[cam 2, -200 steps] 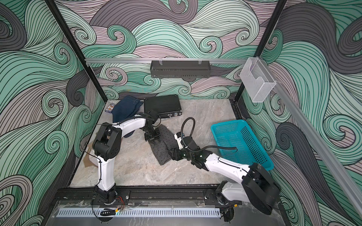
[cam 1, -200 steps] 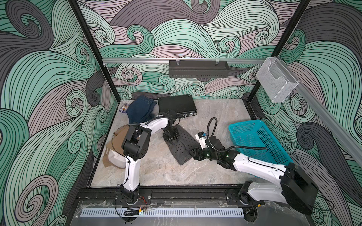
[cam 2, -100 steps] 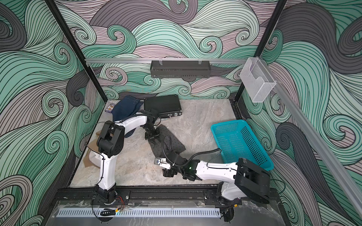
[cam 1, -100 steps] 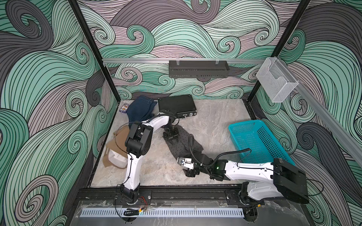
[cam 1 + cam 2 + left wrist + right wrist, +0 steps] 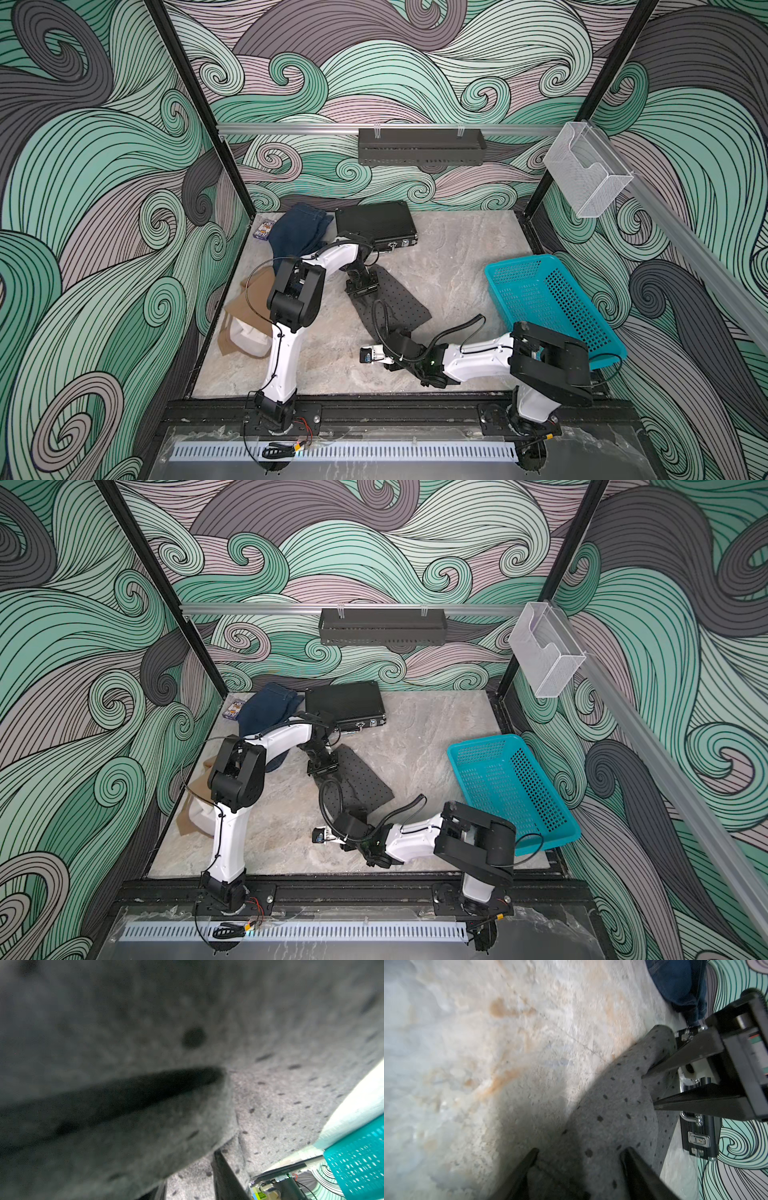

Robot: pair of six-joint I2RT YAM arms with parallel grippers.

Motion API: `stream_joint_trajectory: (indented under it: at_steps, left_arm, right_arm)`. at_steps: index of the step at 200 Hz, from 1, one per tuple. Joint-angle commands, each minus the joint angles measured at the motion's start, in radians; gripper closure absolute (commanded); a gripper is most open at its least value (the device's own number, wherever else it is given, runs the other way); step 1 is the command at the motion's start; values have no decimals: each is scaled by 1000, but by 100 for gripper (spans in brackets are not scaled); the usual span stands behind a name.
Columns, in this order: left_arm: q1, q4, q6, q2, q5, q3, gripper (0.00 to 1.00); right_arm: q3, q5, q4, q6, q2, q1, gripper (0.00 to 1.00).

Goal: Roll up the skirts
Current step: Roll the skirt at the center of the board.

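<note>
At dotted skirt [image 5: 399, 297] end, right end effector [image 5: 579, 1150], earlier at its side.

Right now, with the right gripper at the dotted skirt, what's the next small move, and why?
Probably close the right gripper on the dotted skirt: its jaws stand open astride the near end, and the left gripper sits on the far end.
</note>
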Motion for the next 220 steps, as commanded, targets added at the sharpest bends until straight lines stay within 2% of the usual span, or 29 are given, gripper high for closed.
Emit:
stream_joint_trajectory:
  at_steps: [1,10,31,45,49,73,104,138,159,169,189,220]
  left_arm:
    - [42,2,-2,26,-75,-64,57]
    - [56,22,-12,7,-56,-74,53]
    - [104,106,-45,-44,25,-125,49]
    - [131,161,-63,-81,65,-160,44]
    - [137,178,-67,-93,74,-172,42]
    - [166,252,-89,-160,120,-225,29]
    - [231,329,-119,-297,142,-273,15]
    - [273,329,-131,-449,99,-322,12]
    - [277,363,-189,-535,60,-437,10]
    - [275,431,-224,-568,85,-512,10]
    - [267,593,-282,-574,173,-629,7]
    - [246,636,-255,-478,264,-600,3]
  right_arm:
    - [29,37,-37,117,30,-1,55]
    - [37,27,-46,175,38,-4,64]
    - [42,-29,-48,292,52,-22,73]
    - [32,-66,-32,353,53,-37,96]
    - [24,-72,-19,368,49,-40,100]
    - [-42,-124,86,441,10,-62,100]
    - [-93,-299,144,556,-44,-149,100]
    - [-123,-543,198,676,-91,-260,100]
    - [-138,-675,265,756,-97,-322,100]
    - [-141,-728,293,792,-94,-344,100]
    - [-156,-813,372,860,-85,-391,100]
    - [-174,-903,423,902,-83,-440,100]
